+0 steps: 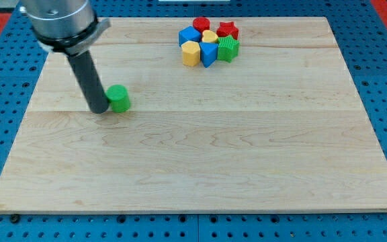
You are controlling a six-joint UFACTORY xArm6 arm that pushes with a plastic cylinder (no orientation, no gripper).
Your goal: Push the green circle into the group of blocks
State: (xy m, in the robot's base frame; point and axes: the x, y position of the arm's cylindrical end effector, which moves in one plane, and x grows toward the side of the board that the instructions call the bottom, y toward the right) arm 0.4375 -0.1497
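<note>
Green circle [118, 98]: left half of tabletop [247, 168], well apart from the group of blocks [209, 42] near the far edge; my tip [99, 109] touching its left side; tool has no jaws, only a rod; push rightward and farward, contact kept centred.

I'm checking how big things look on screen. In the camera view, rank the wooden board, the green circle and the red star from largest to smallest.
1. wooden board, by far the largest.
2. green circle.
3. red star, slightly smaller, though it lies farther up the view and is partly hidden, so this is unsure.
</note>
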